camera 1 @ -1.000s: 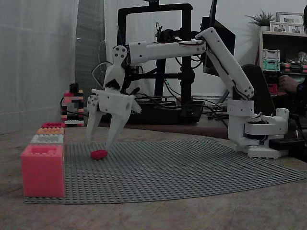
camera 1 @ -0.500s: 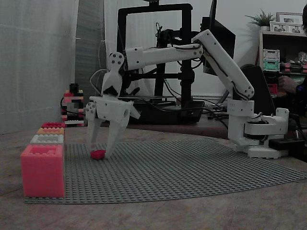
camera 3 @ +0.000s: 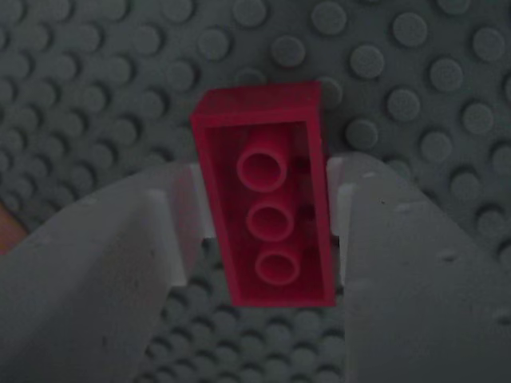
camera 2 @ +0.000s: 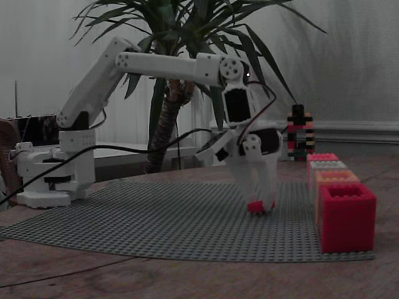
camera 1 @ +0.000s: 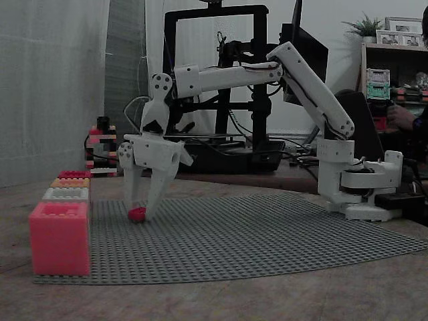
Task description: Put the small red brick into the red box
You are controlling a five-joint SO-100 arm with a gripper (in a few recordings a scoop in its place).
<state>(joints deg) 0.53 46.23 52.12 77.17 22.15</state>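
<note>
Judging from both fixed views and the wrist view, we put the task at its grasping step, with the carry and the drop left to do. The white two-finger gripper (camera 1: 136,211) points down over the left part of the grey studded baseplate (camera 1: 267,234). Its fingers (camera 3: 104,279) bracket the small red plastic brick (camera 3: 267,195) in the middle of the wrist view. There the pads meet both long sides of the brick, so we read the claw as clenched on it, grasping rather than released. The brick shows its hollow underside with three round tubes, so it is upside down. In both fixed views it sits low at the baseplate, and we cannot tell whether it has left the studs. The open-topped red plastic box (camera 1: 59,237) stands at the far left corner of the baseplate. It is near the brick yet apart from it, at the back of a row of other boxes (camera 1: 67,194). Its interior is partly visible from these angles. What remains, in our judgement, is to lift the brick, swing it toward that box, lower it over the opening and let go.
</note>
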